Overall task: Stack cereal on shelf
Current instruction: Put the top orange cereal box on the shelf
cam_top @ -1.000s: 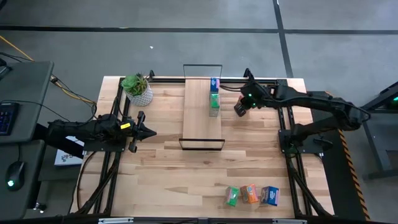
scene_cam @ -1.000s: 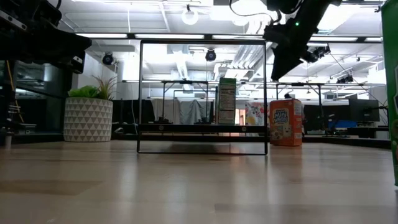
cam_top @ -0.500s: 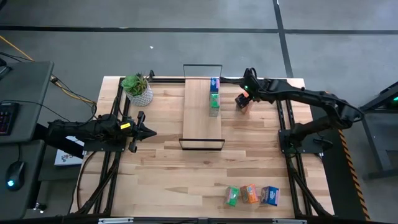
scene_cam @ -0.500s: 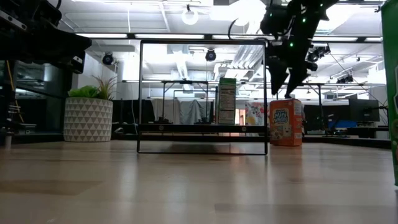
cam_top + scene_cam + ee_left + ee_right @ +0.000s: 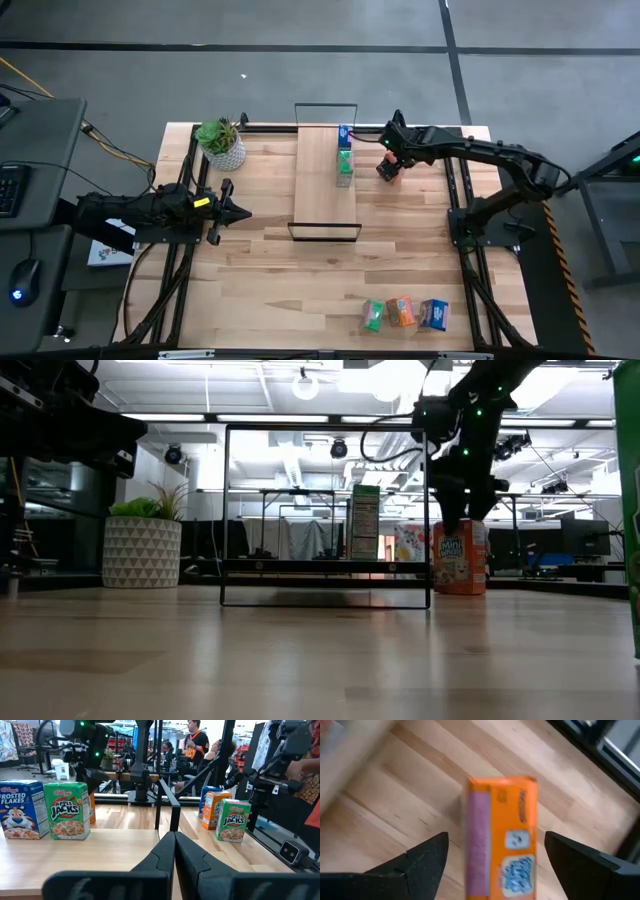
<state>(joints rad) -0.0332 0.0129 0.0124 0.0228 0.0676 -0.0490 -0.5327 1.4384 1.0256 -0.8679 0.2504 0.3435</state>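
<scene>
An orange cereal box (image 5: 385, 173) stands upright on the table just right of the shelf (image 5: 322, 185), a light plank with black wire ends. My right gripper (image 5: 496, 839) hangs open right above this box (image 5: 502, 835), one finger on either side of its top, pointing steeply down. In the low view it (image 5: 462, 512) hovers over the box (image 5: 460, 557). A blue box (image 5: 345, 132) and a green box (image 5: 345, 164) stand on the shelf's far end. My left gripper (image 5: 245, 211) waits shut and level at the table's left.
A green (image 5: 373, 316), an orange (image 5: 402, 311) and a blue box (image 5: 433, 314) stand in a row at the table's near right. A potted plant (image 5: 222, 143) sits at the far left. People show in the room beyond the table (image 5: 196, 740).
My right gripper has opened, sunk toward the orange box on the table and tipped to point more steeply down, ending right over the box's top. The boxes and the shelf have kept their places.
</scene>
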